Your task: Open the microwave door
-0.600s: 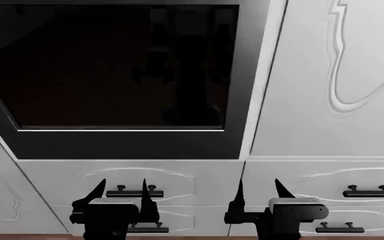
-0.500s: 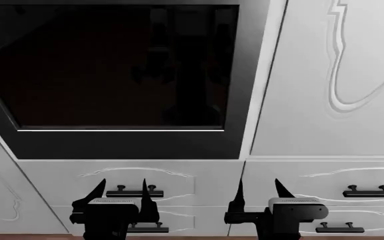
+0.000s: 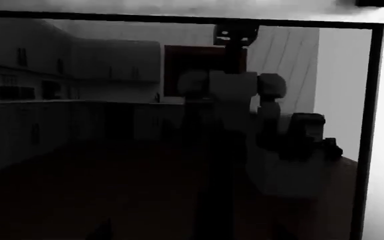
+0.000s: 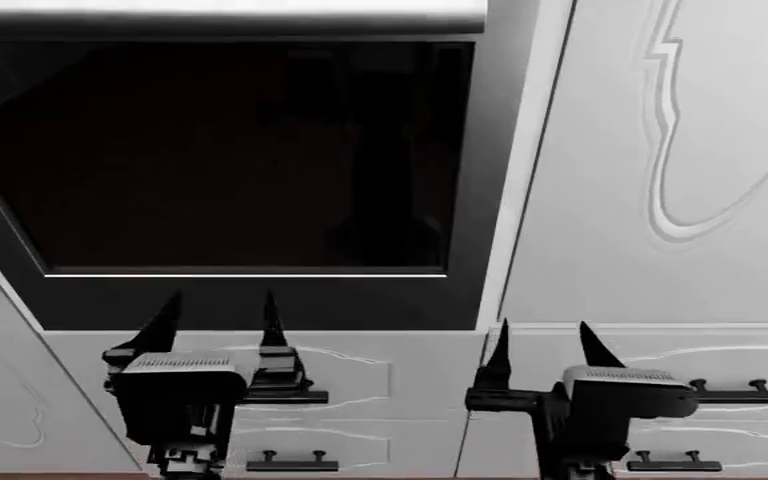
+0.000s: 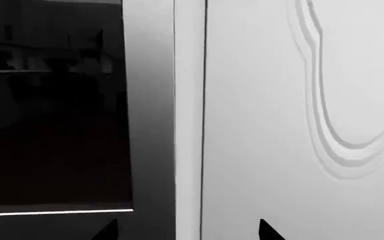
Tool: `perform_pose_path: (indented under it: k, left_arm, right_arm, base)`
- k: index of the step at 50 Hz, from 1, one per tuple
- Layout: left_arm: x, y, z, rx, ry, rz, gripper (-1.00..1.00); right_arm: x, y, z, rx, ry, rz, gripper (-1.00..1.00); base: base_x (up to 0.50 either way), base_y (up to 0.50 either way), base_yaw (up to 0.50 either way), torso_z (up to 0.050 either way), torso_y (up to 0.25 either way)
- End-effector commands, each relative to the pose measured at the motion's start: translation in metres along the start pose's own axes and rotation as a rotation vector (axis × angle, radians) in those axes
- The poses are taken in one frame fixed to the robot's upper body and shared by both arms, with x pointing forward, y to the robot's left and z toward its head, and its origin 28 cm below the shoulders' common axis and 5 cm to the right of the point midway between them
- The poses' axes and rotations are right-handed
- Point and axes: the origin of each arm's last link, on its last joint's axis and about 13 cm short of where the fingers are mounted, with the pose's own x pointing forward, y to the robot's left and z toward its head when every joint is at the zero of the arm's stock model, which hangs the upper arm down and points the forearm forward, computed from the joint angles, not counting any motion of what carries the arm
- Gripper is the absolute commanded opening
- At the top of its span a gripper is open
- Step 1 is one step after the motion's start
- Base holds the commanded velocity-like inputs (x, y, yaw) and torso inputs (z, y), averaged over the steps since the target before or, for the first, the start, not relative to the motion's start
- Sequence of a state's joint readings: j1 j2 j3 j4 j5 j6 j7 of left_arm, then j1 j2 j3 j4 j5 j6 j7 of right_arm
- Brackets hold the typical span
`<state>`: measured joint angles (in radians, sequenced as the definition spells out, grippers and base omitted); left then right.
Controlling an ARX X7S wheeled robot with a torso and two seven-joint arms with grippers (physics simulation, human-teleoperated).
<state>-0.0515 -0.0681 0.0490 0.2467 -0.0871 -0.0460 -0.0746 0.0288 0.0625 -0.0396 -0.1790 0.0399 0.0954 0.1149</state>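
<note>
The microwave (image 4: 491, 150) is built into white cabinets, and its black glass door (image 4: 237, 150) looks closed, with a bar handle along its top. My left gripper (image 4: 220, 315) stands open just below the door's lower edge, its fingers pointing up and holding nothing. Below the cabinet seam to the right, my right gripper (image 4: 544, 340) is also open and empty. The left wrist view is filled by the dark door glass (image 3: 112, 150), which reflects the robot and a kitchen. The right wrist view shows the door (image 5: 52, 125), its grey right frame (image 5: 148, 100) and my open right gripper (image 5: 186, 231).
A tall white cabinet door with a carved swirl (image 4: 678, 150) stands right of the microwave. Below are white drawers with black bar handles (image 4: 744, 397), (image 4: 284, 462), (image 4: 662, 463). A pale bar handle runs across the top of the microwave door.
Both grippers have risen towards the microwave, the left one further and slightly leftwards. The head view has shifted, so the door's bar handle now shows.
</note>
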Motion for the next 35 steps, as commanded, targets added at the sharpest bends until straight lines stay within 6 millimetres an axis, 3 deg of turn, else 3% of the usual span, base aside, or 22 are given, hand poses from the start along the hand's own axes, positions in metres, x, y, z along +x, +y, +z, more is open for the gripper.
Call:
perform_pose_path:
  k: [1, 9, 17, 24, 35]
  left_arm:
    - [0.031, 0.002, 0.079, -0.017, -0.248, -0.015, 1.0]
    - [0.055, 0.011, 0.141, 0.013, -0.448, -0.009, 1.0]
    - [0.06, 0.013, 0.197, 0.022, -0.612, -0.017, 1.0]
    - [0.059, 0.015, 0.227, 0.033, -0.704, -0.011, 1.0]
    - [0.046, 0.019, 0.264, 0.03, -0.8, -0.011, 1.0]
  right_arm:
    - [0.019, -0.008, 0.063, 0.004, -0.188, -0.05, 1.0]
    - [0.027, -0.02, 0.141, -0.015, -0.425, -0.088, 1.0]
    - [0.026, -0.027, 0.206, -0.034, -0.622, -0.097, 1.0]
    - [0.018, -0.031, 0.241, -0.057, -0.73, -0.101, 1.0]
    - [0.003, -0.037, 0.281, -0.076, -0.869, -0.11, 1.0]
  base:
    - [0.0, 0.0, 0.0, 0.05, 0.0]
    - [0.0, 0.0, 0.0, 0.05, 0.0]
    - [0.0, 0.0, 0.0, 0.05, 0.0]
    - [0.0, 0.0, 0.0, 0.05, 0.0]
    - [0.0, 0.0, 0.0, 0.05, 0.0]
